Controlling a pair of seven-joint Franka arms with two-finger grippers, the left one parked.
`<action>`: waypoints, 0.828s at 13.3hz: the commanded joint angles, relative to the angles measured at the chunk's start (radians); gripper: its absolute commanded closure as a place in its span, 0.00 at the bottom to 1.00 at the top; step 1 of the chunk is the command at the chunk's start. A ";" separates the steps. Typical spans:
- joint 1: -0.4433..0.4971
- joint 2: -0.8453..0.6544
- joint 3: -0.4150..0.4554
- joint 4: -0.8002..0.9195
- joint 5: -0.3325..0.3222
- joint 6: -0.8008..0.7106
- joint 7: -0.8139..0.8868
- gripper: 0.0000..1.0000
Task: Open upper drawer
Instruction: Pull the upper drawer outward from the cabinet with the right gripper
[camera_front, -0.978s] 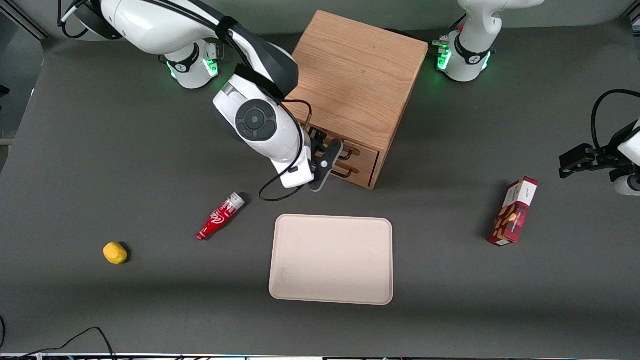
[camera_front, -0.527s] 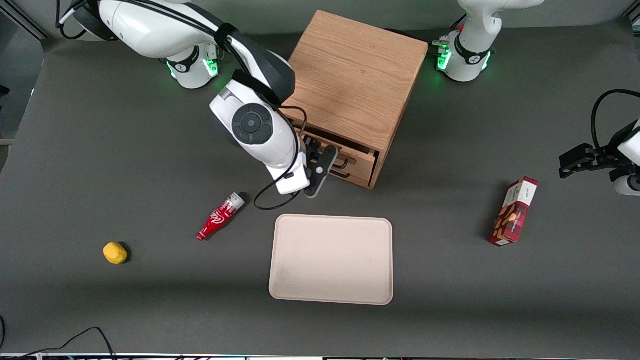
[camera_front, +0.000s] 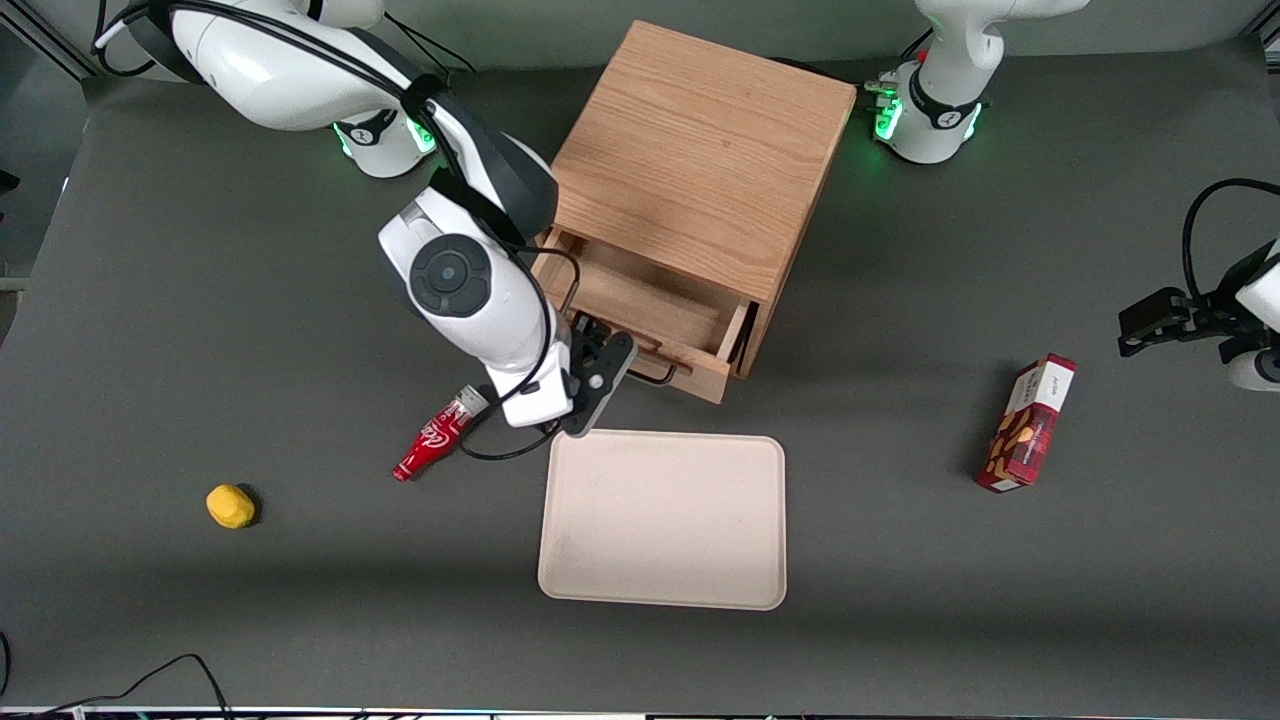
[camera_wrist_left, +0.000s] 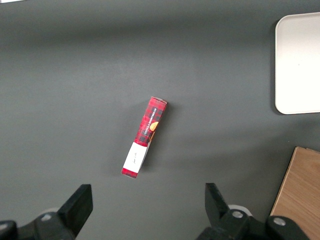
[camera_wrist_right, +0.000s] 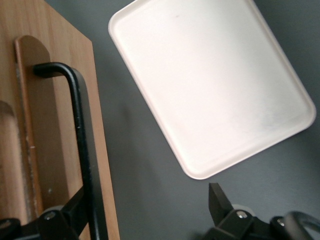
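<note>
On the grey bench (camera_front: 200, 300) we list an oak cabinet (camera_front: 700, 150), its upper drawer (camera_front: 650, 310) drawn well out, bare wooden floor showing. Black wire handle (camera_front: 655, 375) on the drawer front, facing the tray.

Gripper (camera_front: 600, 375): at the handle's end toward the working arm, just above the tray's corner. Wrist view shows the handle (camera_wrist_right: 82, 145) running beside one finger (camera_wrist_right: 70, 212), the other finger (camera_wrist_right: 220, 200) standing well apart from it. We record the fingers as spread wide; whether one hooks the bar we cannot quite tell.

Cream tray (camera_front: 662, 520): flat, nearer the camera than the cabinet.

Red bottle (camera_front: 438, 435): lying on its side, beside the tray, partly under the arm.

Yellow lump (camera_front: 230, 506): toward the working arm's end.

Red carton (camera_front: 1027, 423): toward the parked arm's end.
</note>
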 joint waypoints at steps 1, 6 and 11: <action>0.005 0.009 -0.042 0.029 -0.020 0.041 -0.038 0.00; 0.004 0.050 -0.095 0.092 -0.020 0.058 -0.079 0.00; 0.002 0.062 -0.120 0.124 -0.015 0.077 -0.070 0.00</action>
